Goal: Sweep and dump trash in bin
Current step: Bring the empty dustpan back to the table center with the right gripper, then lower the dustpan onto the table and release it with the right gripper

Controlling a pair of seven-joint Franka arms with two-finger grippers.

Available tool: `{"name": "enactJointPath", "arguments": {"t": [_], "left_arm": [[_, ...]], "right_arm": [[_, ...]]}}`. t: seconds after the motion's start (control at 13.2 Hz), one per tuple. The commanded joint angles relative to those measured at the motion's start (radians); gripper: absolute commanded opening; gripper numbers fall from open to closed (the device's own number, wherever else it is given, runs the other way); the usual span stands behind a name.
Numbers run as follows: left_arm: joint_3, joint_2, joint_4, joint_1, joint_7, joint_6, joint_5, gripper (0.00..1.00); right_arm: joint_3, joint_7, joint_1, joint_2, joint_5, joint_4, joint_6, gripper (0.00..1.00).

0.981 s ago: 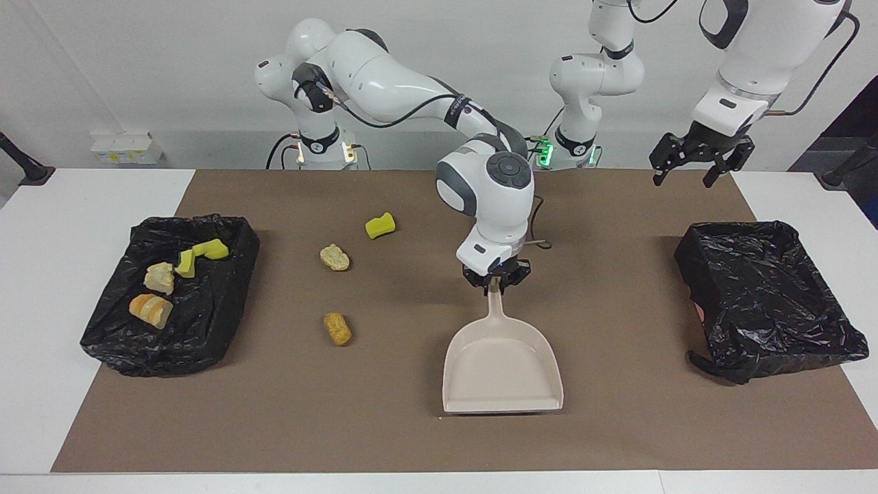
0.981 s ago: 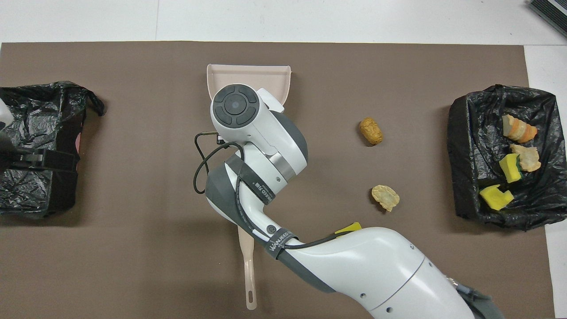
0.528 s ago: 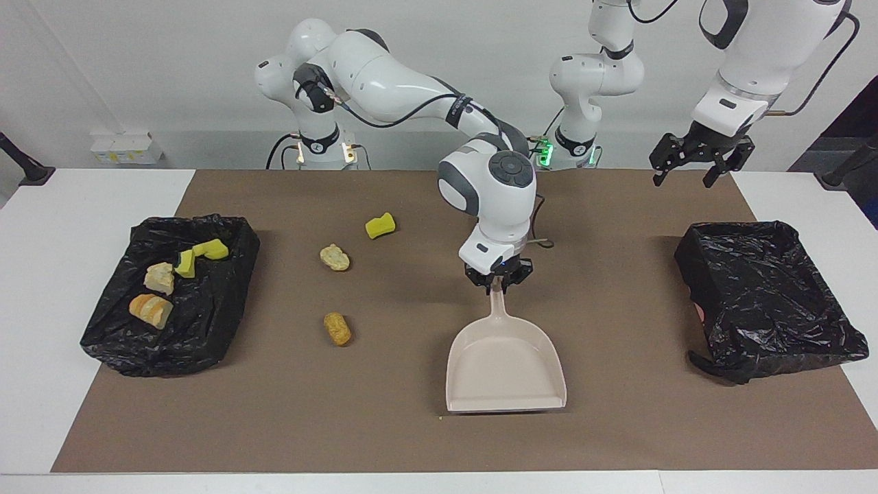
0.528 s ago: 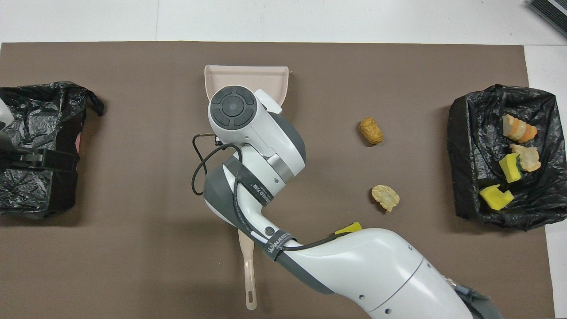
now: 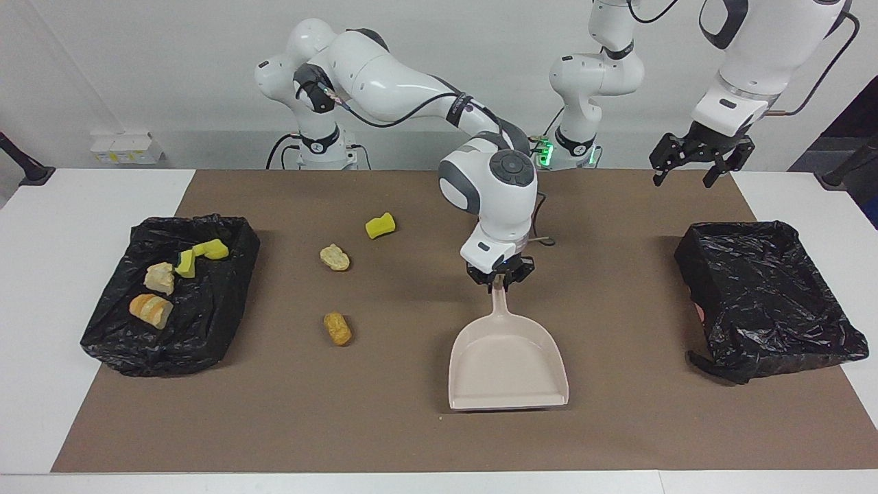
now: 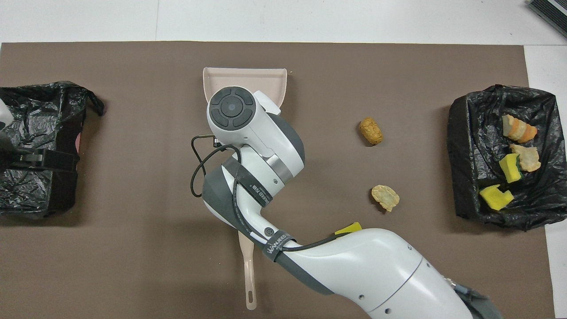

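Dustpan [image 5: 507, 363], empty, just above counter [image 5: 617, 425], handle clamped in right tool [image 5: 500, 283]; left tool [image 5: 693, 165] waits, jaws apart; next: release pan; three loose trash [image 5: 337, 328] pieces beside it; four binned.

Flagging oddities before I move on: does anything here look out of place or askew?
Three trash pieces lie loose on the mat, outside the bin, which holds four. The right gripper holds the empty dustpan away from them. A brush handle lies nearer the robots.
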Motion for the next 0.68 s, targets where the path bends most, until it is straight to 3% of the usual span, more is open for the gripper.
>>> {"name": "enactJointPath", "arguments": {"t": [0.0, 0.23, 0.45, 0.6], "left_arm": [[-0.007, -0.001, 0.013, 0.014, 0.004, -0.015, 0.001, 1.00], [-0.007, -0.001, 0.013, 0.014, 0.004, -0.015, 0.001, 1.00], [-0.007, -0.001, 0.013, 0.014, 0.004, -0.016, 0.001, 1.00], [-0.007, -0.001, 0.013, 0.014, 0.004, -0.015, 0.001, 1.00]], "right_arm": [[0.012, 0.007, -0.008, 0.000, 0.017, -0.012, 0.010, 0.24], [0.011, 0.010, 0.003, -0.004, 0.005, -0.013, -0.007, 0.36], [0.011, 0.015, -0.002, -0.022, 0.005, -0.012, -0.005, 0.55], [0.008, 0.056, -0.011, -0.061, 0.022, -0.025, -0.002, 0.84]]}}
